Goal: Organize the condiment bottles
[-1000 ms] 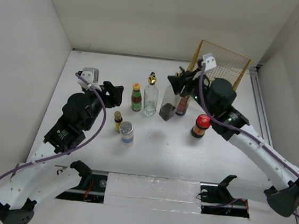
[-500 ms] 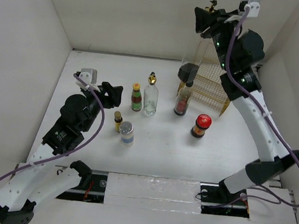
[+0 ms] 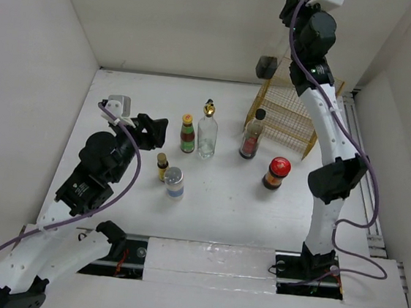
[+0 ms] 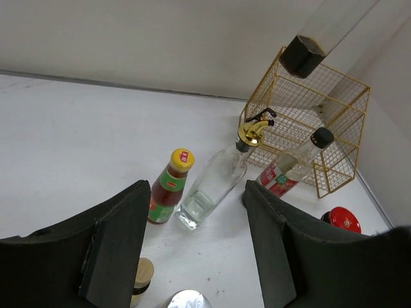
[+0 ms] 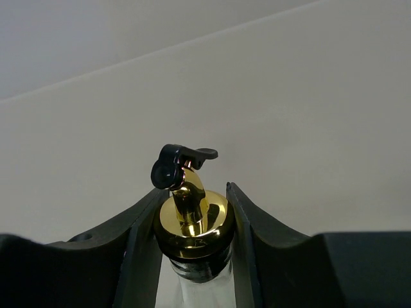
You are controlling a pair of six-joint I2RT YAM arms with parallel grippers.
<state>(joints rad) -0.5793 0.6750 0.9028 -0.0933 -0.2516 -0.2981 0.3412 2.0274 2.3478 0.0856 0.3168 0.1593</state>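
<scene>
White bench (image 3: 221,214) carries, left to right, tiny gold-capped bottle (image 3: 162,167), grey-lidded shaker (image 3: 174,182), yellow-capped sauce bottle (image 3: 187,134), clear gold-spouted cruet (image 3: 207,132), black-capped bottle (image 3: 251,134) and red-lidded jar (image 3: 275,172), all upright, with yellow wire basket (image 3: 290,119) far right.

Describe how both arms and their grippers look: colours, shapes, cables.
The left arm and right arm have white links joined by bulky black joint housings. A purple cable loops loosely along each. The left gripper and right gripper each have two broad matte black fingers. A small pale camera block sits on each wrist.
</scene>
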